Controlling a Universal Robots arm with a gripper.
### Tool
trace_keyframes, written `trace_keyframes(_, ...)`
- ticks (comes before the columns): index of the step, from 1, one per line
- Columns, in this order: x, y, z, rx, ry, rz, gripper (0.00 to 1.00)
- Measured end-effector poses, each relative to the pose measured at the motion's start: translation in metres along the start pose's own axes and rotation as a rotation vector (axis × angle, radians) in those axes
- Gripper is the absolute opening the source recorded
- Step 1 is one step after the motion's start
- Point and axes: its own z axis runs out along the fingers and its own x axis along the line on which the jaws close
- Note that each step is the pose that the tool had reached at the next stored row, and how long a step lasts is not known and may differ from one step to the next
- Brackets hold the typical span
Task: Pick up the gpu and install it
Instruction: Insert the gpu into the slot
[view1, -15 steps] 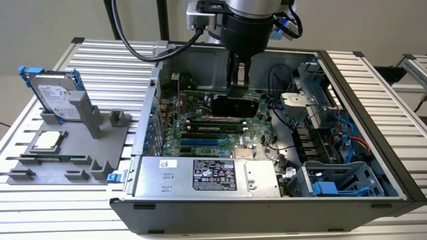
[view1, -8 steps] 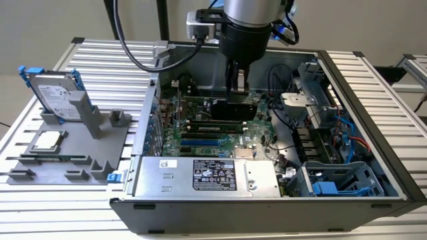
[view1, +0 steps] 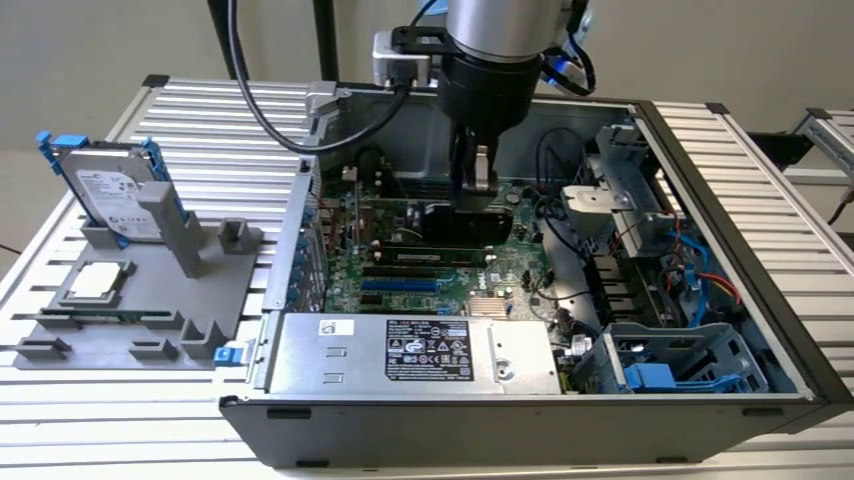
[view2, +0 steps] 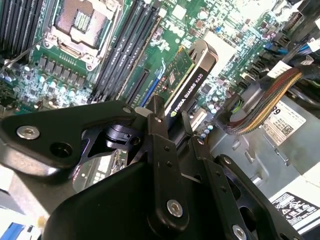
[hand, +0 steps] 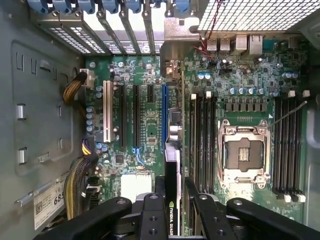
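Pale wall (view1: 80, 50) behind ribbed aluminium table (view1: 200, 110)

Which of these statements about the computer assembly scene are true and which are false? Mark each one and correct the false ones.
1. The gripper is shut on the gpu. True.
2. The gpu is lying on the grey holder outside the computer case. False: it is held edge-down over the motherboard inside the case.
3. The hard drive stands upright on the grey holder. True.
4. The CPU socket on the motherboard holds a chip with a cooler. False: the socket is open and bare.
5. The CPU chip rests on the grey holder. True.
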Motion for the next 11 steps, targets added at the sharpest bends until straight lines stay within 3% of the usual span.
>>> trace_keyframes(11, 0.0005, 0.0011, 0.0096, -0.0001, 0.0017, 0.0, 0.0)
